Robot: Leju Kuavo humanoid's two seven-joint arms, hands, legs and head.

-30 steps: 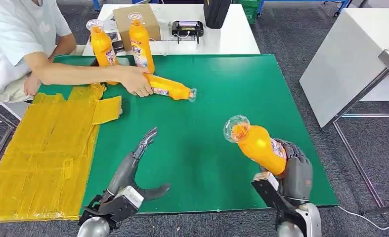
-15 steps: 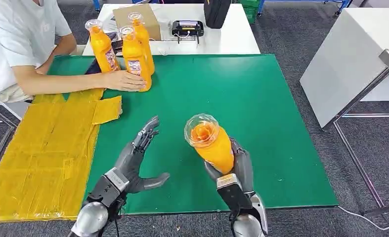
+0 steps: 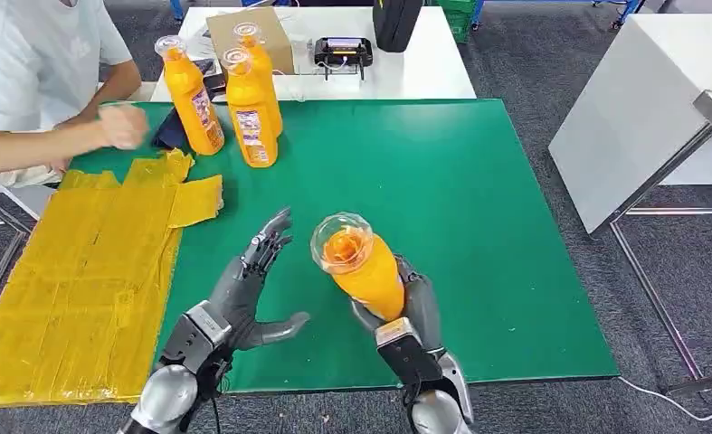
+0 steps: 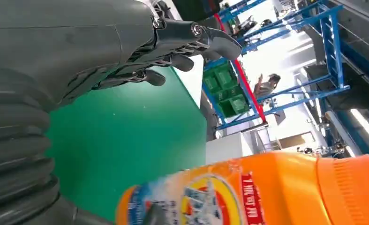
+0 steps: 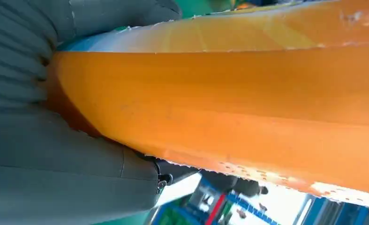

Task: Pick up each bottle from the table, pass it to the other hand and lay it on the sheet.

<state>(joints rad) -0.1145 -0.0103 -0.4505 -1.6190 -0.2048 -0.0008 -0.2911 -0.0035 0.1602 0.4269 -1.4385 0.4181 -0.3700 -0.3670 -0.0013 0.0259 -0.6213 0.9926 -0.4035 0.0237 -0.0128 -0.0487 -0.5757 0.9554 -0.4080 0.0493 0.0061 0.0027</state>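
My right hand [image 3: 408, 303] grips an orange bottle [image 3: 363, 268] by its lower body, cap tilted toward the camera, above the near middle of the green table [image 3: 479, 181]. The same bottle [image 5: 229, 89] spans the right wrist view and its label [image 4: 210, 201] shows in the left wrist view. My left hand [image 3: 248, 289] is held open beside it, fingers [image 4: 173, 47] spread, a short gap from the bottle. Three more orange bottles [image 3: 248, 113] stand upright at the far left of the table. The yellow sheet [image 3: 80, 271] lies along the table's left side.
A person in a white shirt sits at the far left, one hand [image 3: 121, 125] raised near the standing bottles. A white table [image 3: 406, 63] behind holds a cardboard box [image 3: 280, 32] and a black device [image 3: 343, 51]. A grey table [image 3: 641, 108] stands to the right.
My right hand has carried the bottle left toward my left hand. The person stood a lying bottle upright beside the other two, then drew the hand back.
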